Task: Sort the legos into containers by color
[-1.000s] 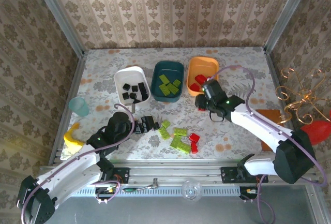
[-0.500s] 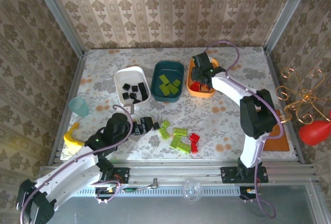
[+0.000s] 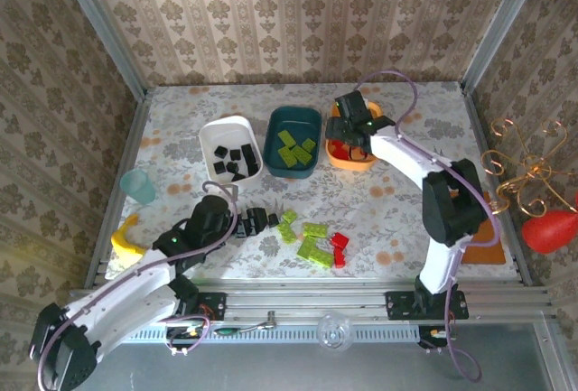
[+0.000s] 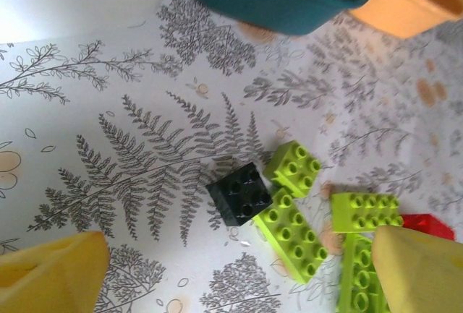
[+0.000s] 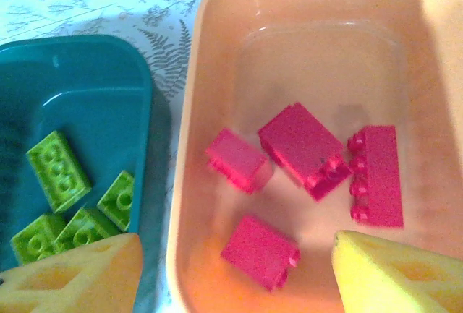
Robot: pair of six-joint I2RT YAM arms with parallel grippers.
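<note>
white, fern-printed tabletop carries three trays in a row at its far side: a white tray on the left, a dark teal tray in the middle and an orange tray on the right, each just beside the next. the right arm reaches across to the orange tray. the right claw hangs above it, released, fingers spread wide with nothing gripped. its wrist view shows four red bricks lying loose on the tray floor below. lime-green bricks lie in the teal tray, and black bricks lie in the white one.

the left claw is low over the near middle of the tabletop, also released and holding nothing, its yellow fingertips well apart. ahead of it a single black brick sits on the tabletop, touching a longer lime plate and just beside a square lime brick. another lime plate lies to the right, with two red pieces near it. a pale-teal cup stands apart at the left edge.
</note>
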